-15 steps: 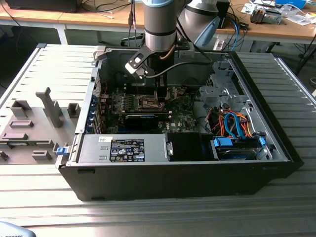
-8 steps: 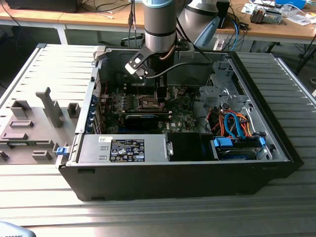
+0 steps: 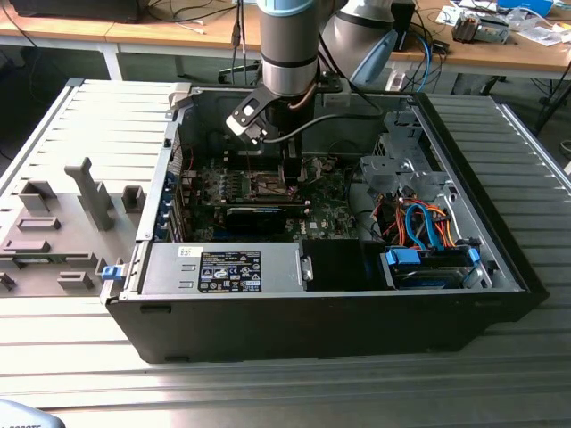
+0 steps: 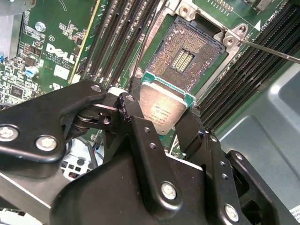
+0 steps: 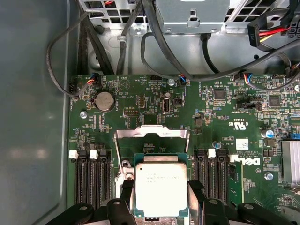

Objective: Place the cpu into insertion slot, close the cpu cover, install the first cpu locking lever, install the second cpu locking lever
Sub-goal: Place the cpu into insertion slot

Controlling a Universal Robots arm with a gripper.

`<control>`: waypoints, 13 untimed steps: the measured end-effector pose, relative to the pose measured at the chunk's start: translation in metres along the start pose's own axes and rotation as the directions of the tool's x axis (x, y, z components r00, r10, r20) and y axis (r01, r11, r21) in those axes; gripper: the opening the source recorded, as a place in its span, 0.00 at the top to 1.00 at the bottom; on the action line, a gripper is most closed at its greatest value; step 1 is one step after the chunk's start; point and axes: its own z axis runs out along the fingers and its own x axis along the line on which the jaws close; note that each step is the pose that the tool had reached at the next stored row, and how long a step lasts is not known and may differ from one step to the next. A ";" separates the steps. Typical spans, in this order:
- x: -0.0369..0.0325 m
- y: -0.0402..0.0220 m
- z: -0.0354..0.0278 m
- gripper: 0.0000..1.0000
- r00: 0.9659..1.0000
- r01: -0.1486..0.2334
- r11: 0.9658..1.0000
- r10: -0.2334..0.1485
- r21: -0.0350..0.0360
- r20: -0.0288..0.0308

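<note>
Silvery-grey metal tops the cpu [image 4: 164,108], clamped by its edges between the 2 black fingers [image 4: 136,117] of the gripper [image 4: 163,119], jaws closed only to the chip's width. It hangs over the bare-pinned insertion slot [image 4: 183,58] on the green motherboard [image 5: 154,103], not seated. The cpu cover [image 5: 152,133] stands swung open at the slot's edge.
</note>
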 end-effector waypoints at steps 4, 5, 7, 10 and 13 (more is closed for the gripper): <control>0.0000 -0.0001 0.0010 0.46 1.000 0.000 1.000 0.000 0.000 0.000; 0.0000 -0.0001 0.0012 0.46 1.000 0.000 1.000 0.000 0.000 0.000; 0.0000 -0.0002 0.0017 0.46 1.000 0.000 1.000 0.000 0.000 0.000; 0.0000 -0.0004 0.0023 0.46 1.000 0.000 1.000 0.000 0.000 0.000; 0.0000 -0.0010 0.0023 0.46 1.000 0.000 1.000 0.000 0.000 0.000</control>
